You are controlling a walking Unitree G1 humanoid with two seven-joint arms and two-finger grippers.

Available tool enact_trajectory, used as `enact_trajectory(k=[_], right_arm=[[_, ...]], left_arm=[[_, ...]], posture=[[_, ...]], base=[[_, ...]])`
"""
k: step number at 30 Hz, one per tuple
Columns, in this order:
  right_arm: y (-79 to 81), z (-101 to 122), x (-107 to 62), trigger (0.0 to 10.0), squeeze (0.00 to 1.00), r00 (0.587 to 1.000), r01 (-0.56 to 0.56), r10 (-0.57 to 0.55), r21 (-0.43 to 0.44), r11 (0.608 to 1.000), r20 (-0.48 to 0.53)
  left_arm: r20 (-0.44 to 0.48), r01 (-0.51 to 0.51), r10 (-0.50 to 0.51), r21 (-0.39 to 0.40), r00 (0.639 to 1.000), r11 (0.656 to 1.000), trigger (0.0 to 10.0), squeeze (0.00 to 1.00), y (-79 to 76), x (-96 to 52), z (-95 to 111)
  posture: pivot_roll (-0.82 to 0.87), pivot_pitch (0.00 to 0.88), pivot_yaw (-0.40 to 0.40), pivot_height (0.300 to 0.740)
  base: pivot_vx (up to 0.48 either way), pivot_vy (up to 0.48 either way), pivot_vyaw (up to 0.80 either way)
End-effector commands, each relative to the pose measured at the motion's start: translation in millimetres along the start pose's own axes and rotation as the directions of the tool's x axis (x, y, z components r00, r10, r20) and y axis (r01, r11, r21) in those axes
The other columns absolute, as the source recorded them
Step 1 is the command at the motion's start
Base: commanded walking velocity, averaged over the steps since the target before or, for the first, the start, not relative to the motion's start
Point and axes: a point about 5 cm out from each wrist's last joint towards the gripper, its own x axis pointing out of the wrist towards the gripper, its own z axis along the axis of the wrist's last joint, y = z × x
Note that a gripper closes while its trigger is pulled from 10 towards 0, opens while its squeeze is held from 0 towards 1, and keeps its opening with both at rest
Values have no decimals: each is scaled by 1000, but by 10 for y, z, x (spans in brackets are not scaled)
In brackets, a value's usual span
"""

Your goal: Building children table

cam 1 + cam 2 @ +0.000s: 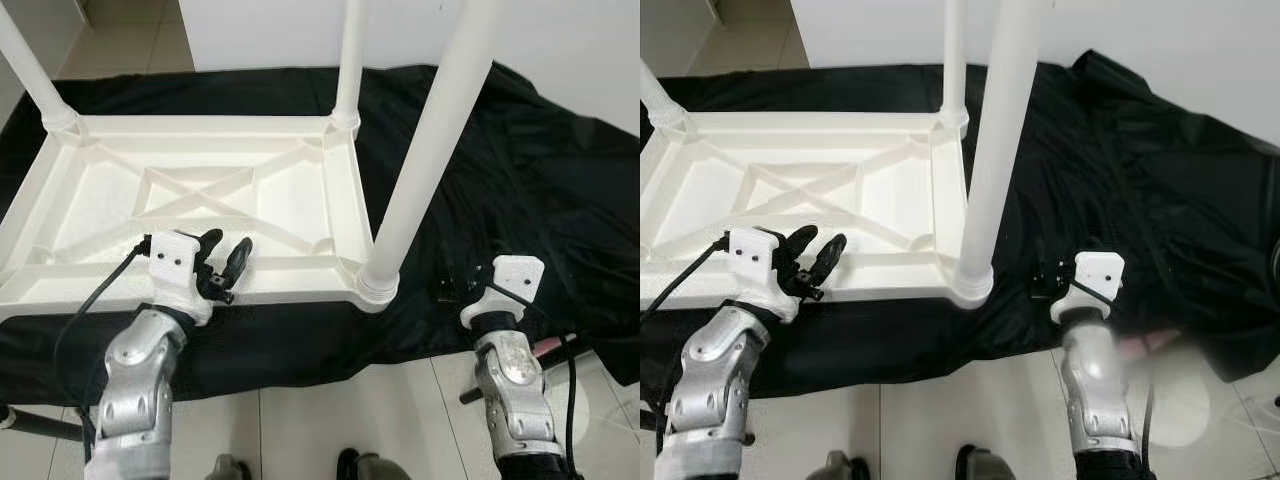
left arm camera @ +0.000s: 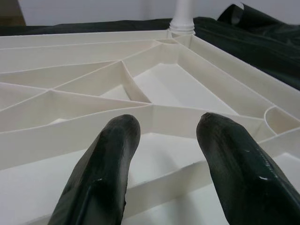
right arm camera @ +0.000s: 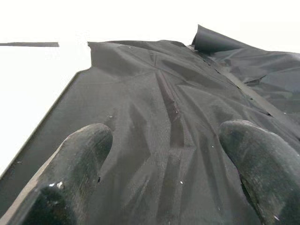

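Observation:
A white plastic table (image 1: 200, 130) lies upside down on a black cloth (image 1: 540, 170), its ribbed underside facing up. White legs stand upright at the near right corner (image 1: 420, 160), the far right corner (image 1: 348, 60) and the far left corner (image 1: 25, 60). My left gripper (image 1: 228, 243) is open just above the table's near rim, with nothing between its fingers (image 2: 112, 154); the ribs show past them. My right gripper (image 3: 164, 140) is open over the bare cloth, to the right of the near right leg, holding nothing.
The cloth (image 1: 1160, 200) is rumpled and hangs over the near edge onto a tiled floor (image 1: 320, 400). A white wall (image 1: 560, 40) rises behind. My feet (image 1: 290, 468) stand close to the cloth's edge.

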Motion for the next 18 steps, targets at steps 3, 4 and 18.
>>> enact_trajectory(k=[3, 4, 18], right_arm=[[20, -6, -116, 10000, 0, 998, -69, 69, 17, 998, -13], [32, 5, -150, 10000, 0, 995, -102, 102, 30, 994, -12], [5, 152, -429, 10000, 0, 823, -553, 560, 91, 829, -96]], left_arm=[[3, 56, -56, -17, 998, 998, 10000, 0, -171, -40, 15], [10, 80, -80, -11, 997, 997, 10000, 0, -216, -49, 29], [-36, 502, -508, -105, 861, 858, 10000, 0, -690, -193, 103]], posture=[[-63, 135, 1, 740], [-61, 129, 5, 740], [-55, 126, 7, 740]], base=[[0, 0, 0], [0, 0, 0], [0, 0, 0]])
